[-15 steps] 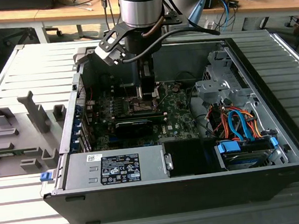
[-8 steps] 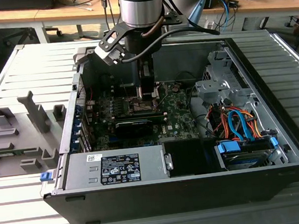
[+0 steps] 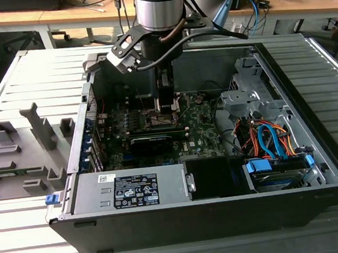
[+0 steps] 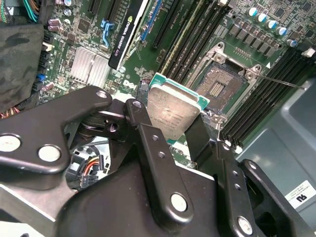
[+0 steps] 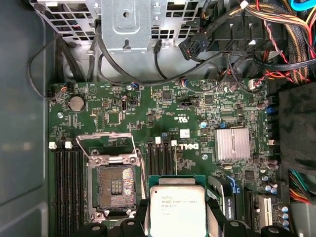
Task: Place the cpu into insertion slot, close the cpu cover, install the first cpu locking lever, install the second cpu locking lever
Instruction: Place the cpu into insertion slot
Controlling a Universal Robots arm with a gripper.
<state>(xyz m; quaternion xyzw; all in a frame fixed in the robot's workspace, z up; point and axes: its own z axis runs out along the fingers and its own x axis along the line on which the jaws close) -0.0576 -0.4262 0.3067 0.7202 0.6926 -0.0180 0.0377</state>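
Second wrist view shows my gripper (image 4: 168,121) clamped on the cpu (image 4: 174,104), fingers (image 4: 148,143) pinching opposite edges, its silver top facing the camera. Just beyond the chip, the insertion slot (image 4: 217,88) lies uncovered, its dark centre bare. Farther off spreads the green circuit board (image 4: 123,74) with a finned heatsink (image 4: 89,66).

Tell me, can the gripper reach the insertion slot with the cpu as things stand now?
Probably yes: the gripper holds the cpu near the insertion slot, whose dark centre lies uncovered with nothing over it.
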